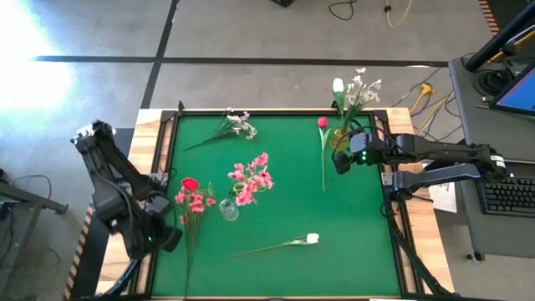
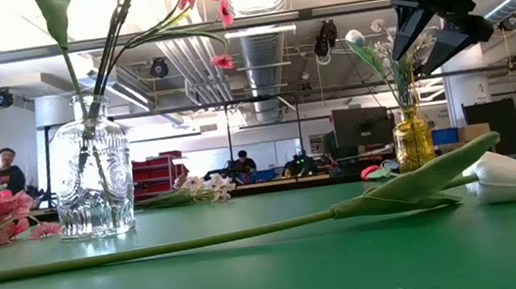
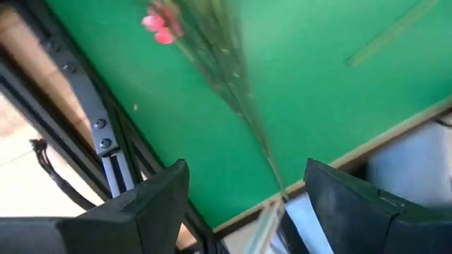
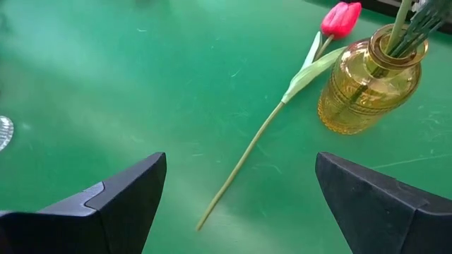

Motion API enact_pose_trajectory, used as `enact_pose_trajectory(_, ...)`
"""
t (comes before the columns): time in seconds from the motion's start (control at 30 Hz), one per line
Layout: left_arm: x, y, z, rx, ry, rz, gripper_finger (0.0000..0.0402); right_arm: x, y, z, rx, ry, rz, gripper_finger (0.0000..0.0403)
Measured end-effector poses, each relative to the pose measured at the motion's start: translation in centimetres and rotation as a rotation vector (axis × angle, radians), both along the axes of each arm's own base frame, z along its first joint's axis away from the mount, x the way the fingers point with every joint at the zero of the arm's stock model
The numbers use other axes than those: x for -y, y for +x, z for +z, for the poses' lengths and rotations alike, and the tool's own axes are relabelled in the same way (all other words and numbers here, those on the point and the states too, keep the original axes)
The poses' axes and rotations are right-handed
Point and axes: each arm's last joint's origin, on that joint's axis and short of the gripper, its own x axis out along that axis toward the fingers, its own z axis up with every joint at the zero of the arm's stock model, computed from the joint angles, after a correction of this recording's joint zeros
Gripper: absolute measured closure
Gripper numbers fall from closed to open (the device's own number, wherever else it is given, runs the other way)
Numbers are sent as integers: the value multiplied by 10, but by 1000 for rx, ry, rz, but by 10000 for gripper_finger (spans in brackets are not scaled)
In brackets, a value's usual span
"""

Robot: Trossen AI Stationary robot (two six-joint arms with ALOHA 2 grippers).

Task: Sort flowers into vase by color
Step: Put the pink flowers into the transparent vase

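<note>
Red tulip (image 4: pixel 340 19) beside amber vase (image 4: pixel 367 85)

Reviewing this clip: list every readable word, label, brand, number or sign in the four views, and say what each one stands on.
No text can be read in any view.
Clear ribbed glass vase: no label.
Amber glass vase: no label.
Green table mat: no print.
Black keyboard beside the table: key legends too small to read.
Monitor screens in the room behind: too far off to read.
</note>
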Motion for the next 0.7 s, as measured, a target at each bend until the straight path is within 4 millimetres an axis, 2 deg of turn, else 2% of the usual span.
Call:
enact_pose_trajectory(0.4, 31, 19, -40, -103, 142, 110, 134, 0, 0, 0, -3, -3, 6, 46)
enact_pose_trajectory(0.57, 42, 29, -49, -80, 123, 127, 133, 0, 0, 0, -3, -4, 6, 46)
enact_pose_trajectory(0.7, 43, 38, -54, -51, 134, 154, 133, 0, 0, 0, -4, -5, 8, 46)
